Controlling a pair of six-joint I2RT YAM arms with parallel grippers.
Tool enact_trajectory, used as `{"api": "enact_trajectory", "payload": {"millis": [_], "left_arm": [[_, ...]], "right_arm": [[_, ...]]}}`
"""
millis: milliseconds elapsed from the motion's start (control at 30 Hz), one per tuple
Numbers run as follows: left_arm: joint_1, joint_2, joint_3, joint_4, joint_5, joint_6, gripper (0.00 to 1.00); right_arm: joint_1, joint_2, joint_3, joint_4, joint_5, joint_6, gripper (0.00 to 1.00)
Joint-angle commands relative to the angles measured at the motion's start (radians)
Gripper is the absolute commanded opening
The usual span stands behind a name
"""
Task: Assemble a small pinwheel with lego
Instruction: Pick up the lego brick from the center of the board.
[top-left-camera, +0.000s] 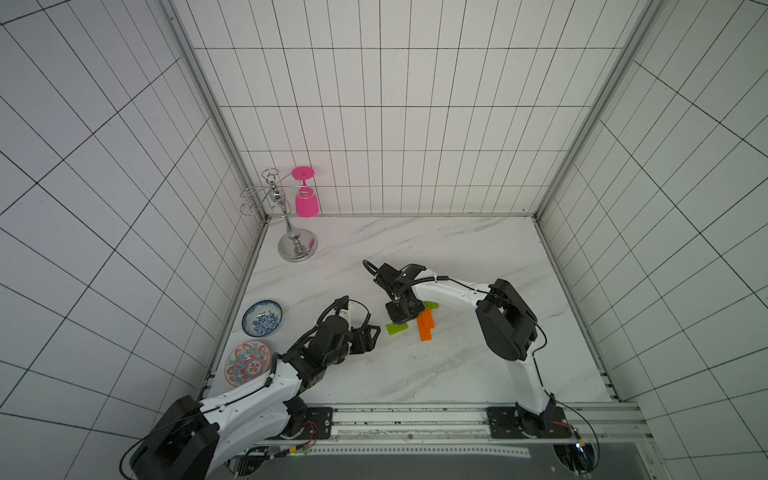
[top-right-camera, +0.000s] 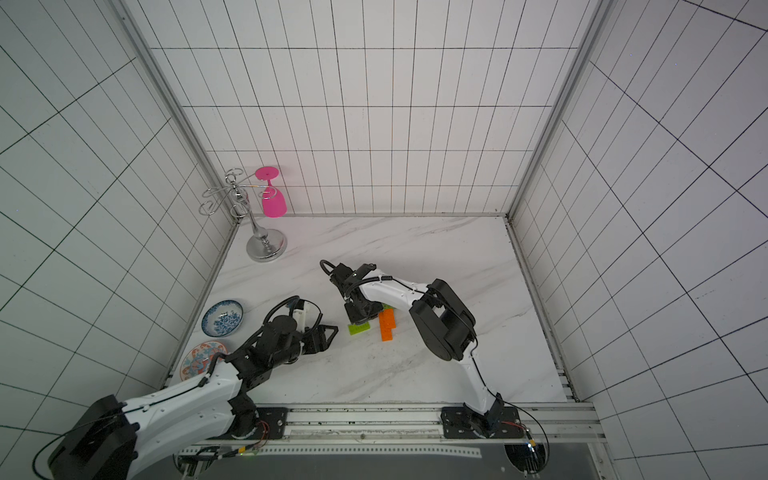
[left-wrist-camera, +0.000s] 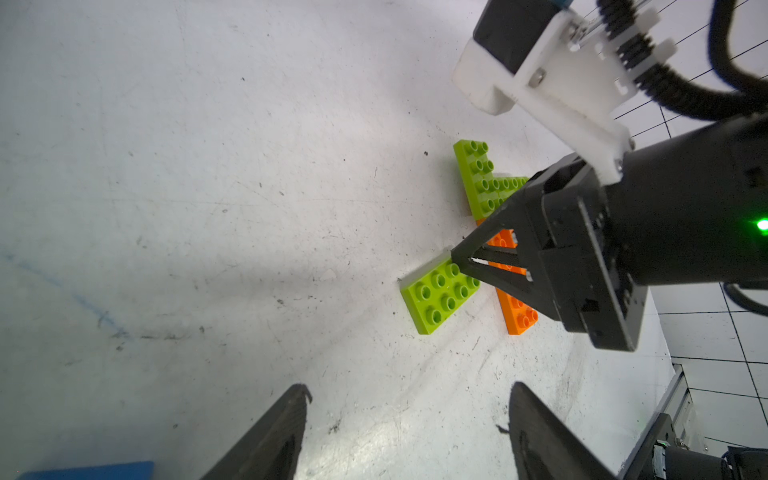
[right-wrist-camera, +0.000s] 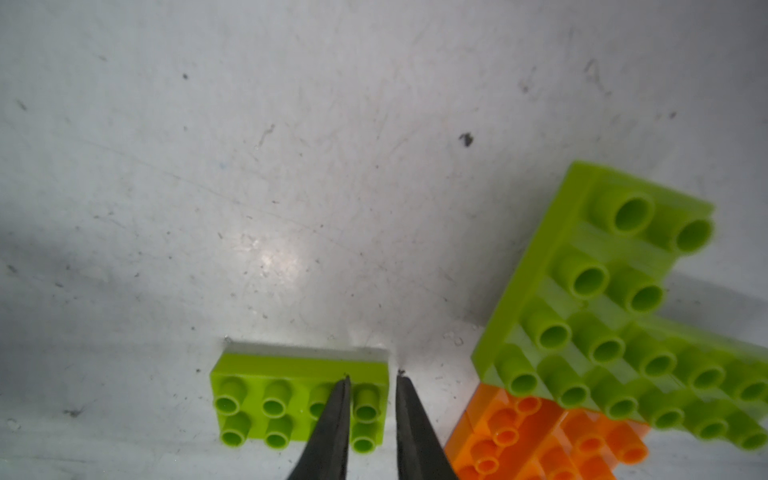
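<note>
Right gripper (right-wrist-camera: 372, 386), jaws narrow, straddles the end of a loose lime-green brick (right-wrist-camera: 266, 399) — grip unclear — likely the last blade, to lift and press onto the pinwheel (right-wrist-camera: 602, 340) just beside it.

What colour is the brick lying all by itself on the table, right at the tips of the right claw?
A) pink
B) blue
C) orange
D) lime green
D: the lone brick at the tips of the right claw is lime green, lying flat with a gap between it and the half-built pinwheel.
</note>
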Motion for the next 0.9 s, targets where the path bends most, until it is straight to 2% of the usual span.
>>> {"api": "enact_trajectory", "payload": {"millis": [0, 633, 867], "left_arm": [[-0.001, 0.004, 0.001, 0.002, -0.016, -0.004, 0.78], [-0.001, -0.002, -0.003, -0.001, -0.015, -0.003, 0.78], [-0.001, -0.008, -0.005, -0.004, -0.018, -0.005, 0.78]], "right_arm": [[0.014, -0.007, 0.0, -0.049, -0.012, 0.015, 0.22], [0.014, -0.051, -0.028, -0.032, -0.024, 0.021, 0.21], [0.011, -0.026, -0.024, -0.033, -0.039, 0.017, 0.19]]}}
